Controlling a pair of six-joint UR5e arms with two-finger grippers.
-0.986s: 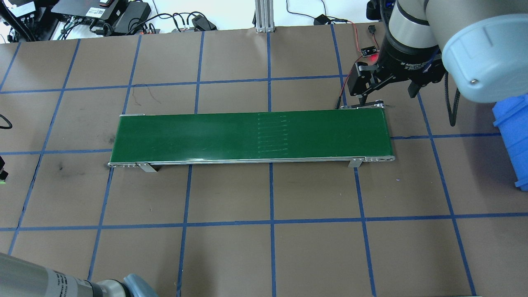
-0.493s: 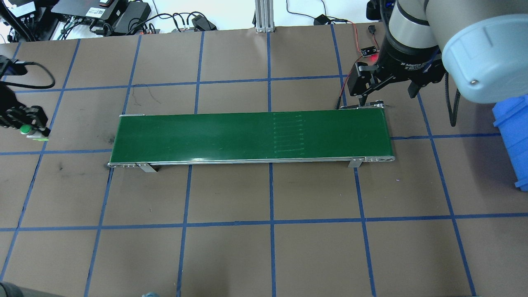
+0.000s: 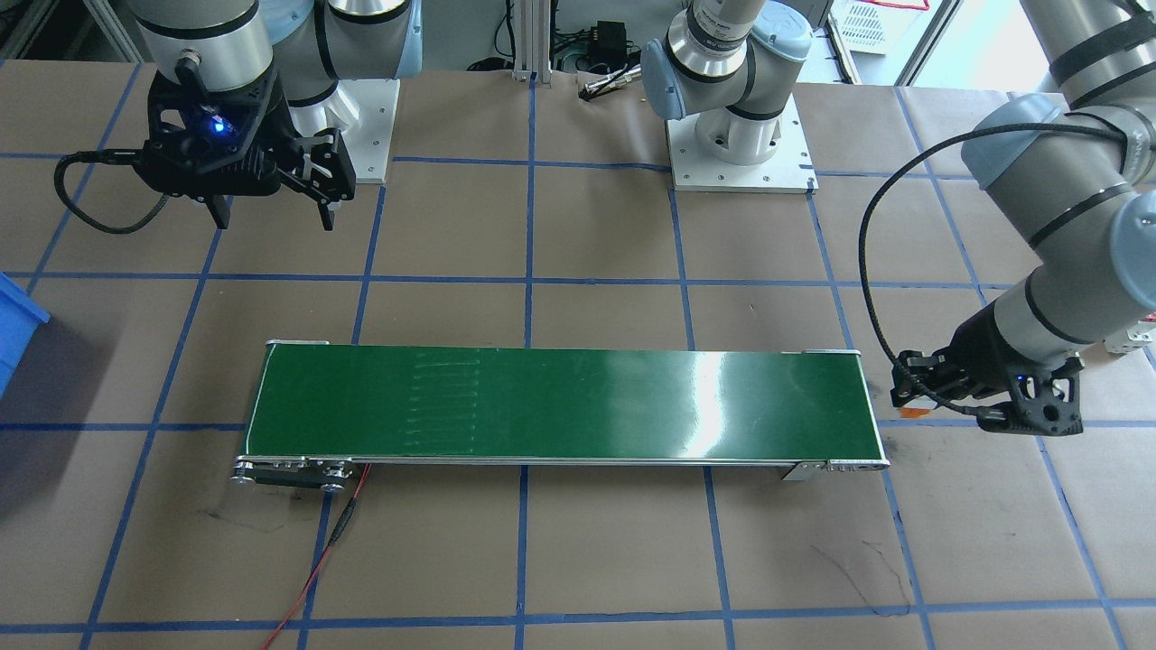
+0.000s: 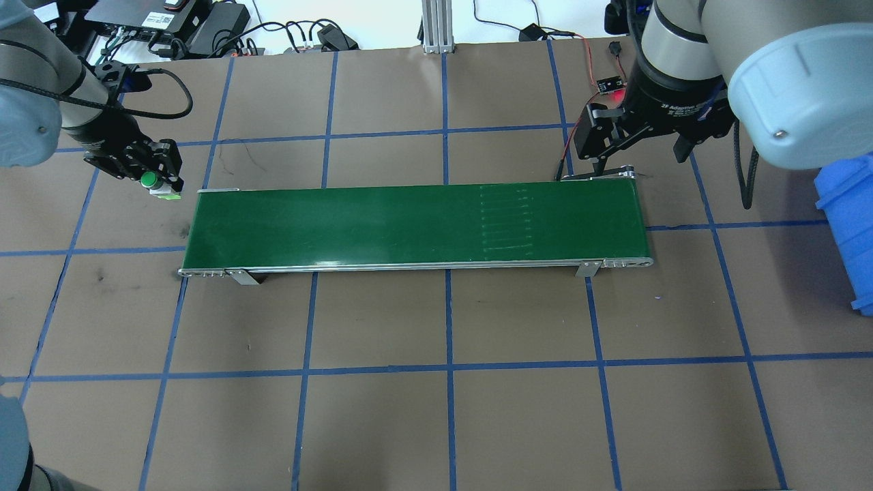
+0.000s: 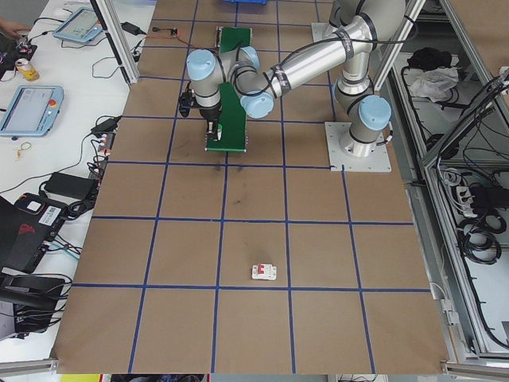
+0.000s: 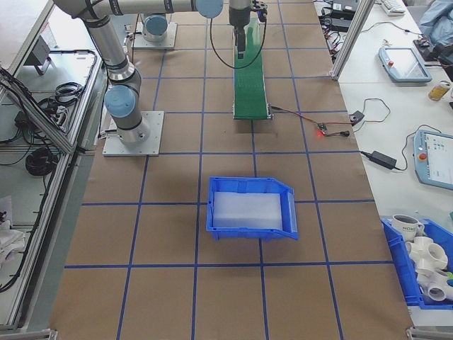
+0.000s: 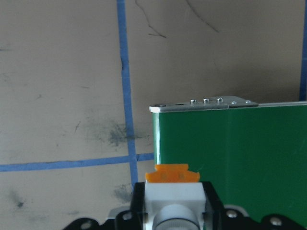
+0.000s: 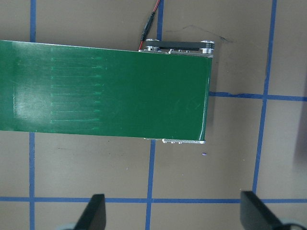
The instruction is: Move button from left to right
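The button (image 4: 148,181) is small against the gripper: a round green cap on a white square body, with an orange-red base that juts forward in the left wrist view (image 7: 172,174). It sits pinched between the fingers of the left gripper (image 4: 158,183), carried above the brown table (image 4: 436,423), just off the left end of the green conveyor belt (image 4: 341,221) near its far corner. In the front-facing view only an orange sliver shows at the fingers (image 3: 912,412), beside the belt end (image 3: 867,406).

Compared with half a second ago, the left arm has travelled in from the table's left edge towards the belt, the button still in its grip; a second ago that gripper was barely in view at the frame edge. The stitched seam on the belt (image 4: 505,221) has shifted further right across all three overhead frames, so the belt surface is running rightwards.

The right gripper (image 4: 638,160) hangs with its jaws spread wide and nothing between them, above the far right corner of the belt, unchanged in place. The right wrist view shows both fingertips (image 8: 96,211) well apart over bare table. A blue bin (image 4: 849,225) stands at the right edge.
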